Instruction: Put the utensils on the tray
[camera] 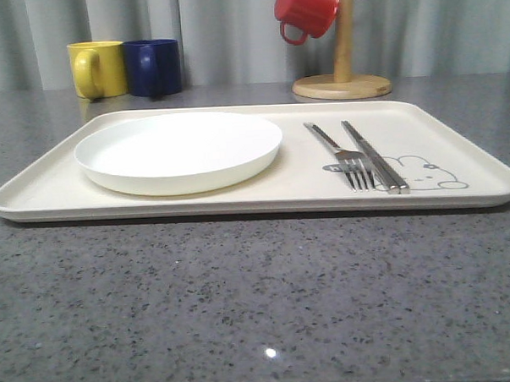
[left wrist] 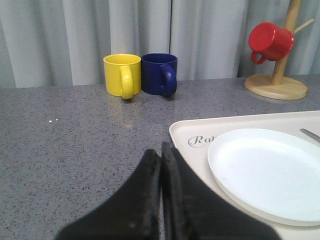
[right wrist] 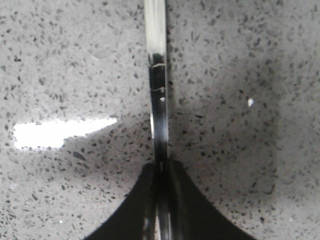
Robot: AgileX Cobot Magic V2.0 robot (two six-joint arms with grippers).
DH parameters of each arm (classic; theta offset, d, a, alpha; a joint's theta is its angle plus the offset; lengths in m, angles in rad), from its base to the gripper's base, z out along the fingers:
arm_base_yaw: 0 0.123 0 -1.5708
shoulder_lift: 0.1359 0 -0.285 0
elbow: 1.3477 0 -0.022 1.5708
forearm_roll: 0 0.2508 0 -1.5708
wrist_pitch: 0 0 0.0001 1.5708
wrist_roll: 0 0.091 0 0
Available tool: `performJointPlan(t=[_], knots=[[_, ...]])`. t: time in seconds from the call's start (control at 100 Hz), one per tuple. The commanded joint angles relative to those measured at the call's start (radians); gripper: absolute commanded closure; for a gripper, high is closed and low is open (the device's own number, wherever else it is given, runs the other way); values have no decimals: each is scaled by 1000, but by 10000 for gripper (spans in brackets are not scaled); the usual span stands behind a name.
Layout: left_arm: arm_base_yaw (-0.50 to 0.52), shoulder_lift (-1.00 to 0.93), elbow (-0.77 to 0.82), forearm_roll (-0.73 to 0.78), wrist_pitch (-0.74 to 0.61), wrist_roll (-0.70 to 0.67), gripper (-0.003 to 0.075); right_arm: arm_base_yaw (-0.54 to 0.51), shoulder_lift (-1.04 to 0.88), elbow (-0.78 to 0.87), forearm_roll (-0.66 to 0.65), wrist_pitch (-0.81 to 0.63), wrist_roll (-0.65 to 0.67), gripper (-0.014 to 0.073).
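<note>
Left gripper (left wrist: pixel 161 165): both black fingers are pressed together with nothing between them, poised over the grey speckled countertop (camera: pixel 260 301) just beside the near left corner of the tray (camera: pixel 35 196).

Tray position: centre of the countertop in the front view, long axis running 9 to 3 o'clock. A round white plate (camera: pixel 179 150) occupies its left half. On the right half lie a fork (camera: pixel 342 155) and a knife (camera: pixel 374 155), side by side and close together, the fork on the left. Their long axes run roughly 11 to 5 o'clock; the fork tines point toward the near rim, beside the grey rabbit drawing (camera: pixel 423 173).

Right gripper (right wrist: pixel 161 172): fingers are clamped on a slim shiny utensil handle (right wrist: pixel 157 75), which extends straight away from the fingertips above the countertop. Which utensil this is cannot be determined; its working end is out of frame.

Background: a yellow mug (camera: pixel 97 69) and a blue mug (camera: pixel 152 67) stand touching at 11 o'clock behind the tray. At 1 o'clock stands a wooden mug tree (camera: pixel 343 69) on a round base, with a red mug (camera: pixel 306 11) hanging on a peg. Pale grey curtains (camera: pixel 223 32) close the rear.
</note>
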Motion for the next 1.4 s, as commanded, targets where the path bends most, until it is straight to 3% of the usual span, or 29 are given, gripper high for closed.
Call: performJointPlan(t=[0.0,0.62,0.83,1.16,1.39], knots=[[-4,5,-28,-2,-85,0,738,-5,-44,-29,13,-19,0,660],[-4,5,-28,-2,-85,0,738,49,-214,-96,119,82,74,659],[-4,5,-28,-2,-85,0,738,158,-272,-97,119,82,159,651],[-4,5,-28,-2,-85,0,738,431,-260,-97,46,-8,356,651],[-4,5,-28,-2,-85,0,738,479,-198,-97,-17,-21,445,651]])
